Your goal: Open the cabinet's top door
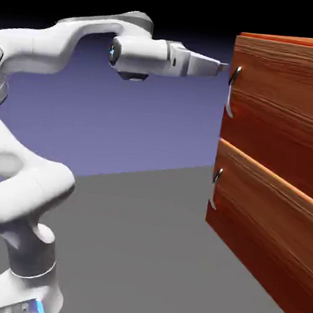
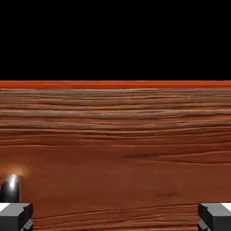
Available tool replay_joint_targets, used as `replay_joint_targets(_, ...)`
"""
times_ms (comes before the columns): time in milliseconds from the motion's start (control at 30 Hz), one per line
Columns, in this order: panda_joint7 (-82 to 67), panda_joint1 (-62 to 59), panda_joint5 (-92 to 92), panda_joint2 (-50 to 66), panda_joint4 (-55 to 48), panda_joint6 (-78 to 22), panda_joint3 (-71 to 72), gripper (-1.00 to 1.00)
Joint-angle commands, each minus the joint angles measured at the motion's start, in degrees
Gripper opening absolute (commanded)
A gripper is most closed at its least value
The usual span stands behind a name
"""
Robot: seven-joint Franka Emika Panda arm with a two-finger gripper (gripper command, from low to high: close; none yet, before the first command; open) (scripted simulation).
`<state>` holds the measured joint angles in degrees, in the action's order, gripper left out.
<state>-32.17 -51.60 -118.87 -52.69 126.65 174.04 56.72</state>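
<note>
Cabinet [image 1: 279, 164]: reddish-brown grained wood, boxy, stood at the exterior view's right on the grey table [image 1: 136, 251]; its right side and lower corner were cut off by the frame. Contents not visible; both front panels lay closed.

Top door [image 1: 287, 84]: upper panel, flush with the cabinet front, carrying a curved silver handle [image 1: 231, 91] at its left edge. Lower panel [image 1: 267, 224]: same wood, its own small handle [image 1: 215, 188] beneath the first.

Gripper [image 1: 222, 66]: held level at the end of the white arm [image 1: 76, 37], pointing at the top door, tips near the upper end of the top handle; contact could not be judged. Fingers stood wide apart with nothing between them.

Open room: bare table between the robot base and the cabinet; blue-violet backdrop behind.

Hand view: filled with the door's wood grain below a red-orange top edge, black above. Grey fingertips [image 2: 16, 215] sat at the bottom corners; a rounded metal glint, part of the handle, showed just above the left one, mostly cut off
</note>
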Motion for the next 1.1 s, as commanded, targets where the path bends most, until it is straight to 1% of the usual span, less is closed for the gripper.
replay_joint_targets(0,-1.57,-1.10,-2.50,-0.42,-0.72,0.00,1.19,0.00)
replay_joint_targets(467,-23.49,-16.46,-37.41,-6.30,-10.81,0.01,17.85,0.00)
replay_joint_targets(533,-23.66,-16.57,-37.68,-6.35,-10.89,0.01,17.98,0.00)
replay_joint_targets(700,-22.80,-26.76,-37.55,-5.17,-19.37,-0.33,23.33,0.00)
replay_joint_targets(733,-22.80,-26.77,-37.55,-5.17,-19.37,-0.33,23.33,-1.00)
replay_joint_targets(767,-22.80,-26.77,-37.55,-5.17,-19.37,-0.33,23.33,-1.00)
replay_joint_targets(933,-25.57,-16.97,-37.28,-4.14,-9.31,-6.58,17.33,-1.00)
replay_joint_targets(1067,-35.54,-14.27,-42.80,0.29,-8.79,-6.05,16.02,-1.00)
